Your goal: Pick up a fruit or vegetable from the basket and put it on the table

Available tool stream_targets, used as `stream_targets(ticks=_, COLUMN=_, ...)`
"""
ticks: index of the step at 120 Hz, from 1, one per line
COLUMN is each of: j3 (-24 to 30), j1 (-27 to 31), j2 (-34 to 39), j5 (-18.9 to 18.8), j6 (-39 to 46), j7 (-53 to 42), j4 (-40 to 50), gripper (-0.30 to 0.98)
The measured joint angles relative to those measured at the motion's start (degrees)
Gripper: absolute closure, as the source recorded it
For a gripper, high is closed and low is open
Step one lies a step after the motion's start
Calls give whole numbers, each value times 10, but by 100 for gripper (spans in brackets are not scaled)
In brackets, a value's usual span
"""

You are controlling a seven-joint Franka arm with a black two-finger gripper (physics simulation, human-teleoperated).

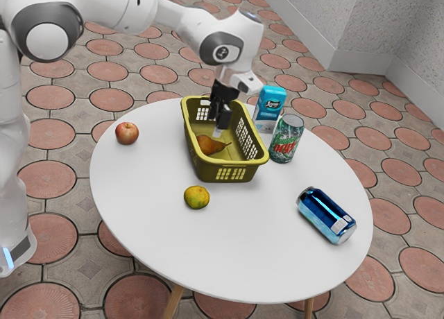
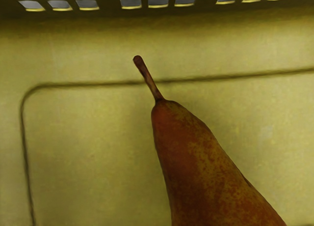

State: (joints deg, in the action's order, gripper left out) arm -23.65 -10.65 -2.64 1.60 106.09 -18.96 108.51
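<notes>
Gripper reaches into the yellow-green basket, fingers apart, nothing clamped. Pear lies below the hand on the basket floor. Status: approach apparently well advanced; grasp, lift-out and placing on the round white table remain.

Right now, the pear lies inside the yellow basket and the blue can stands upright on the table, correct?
Not quite: the blue can lies on its side on the table, as the exterior view shows. The pear lies inside the yellow basket.

round white table: basket, apple, citrus, green can, blue can, pack
</notes>
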Motion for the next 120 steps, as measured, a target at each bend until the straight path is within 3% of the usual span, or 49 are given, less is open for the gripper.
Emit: stream_targets(ticks=120, j3=8, j1=-8, j2=-1, j5=2, j6=32, j7=-9, j4=55, gripper=0)
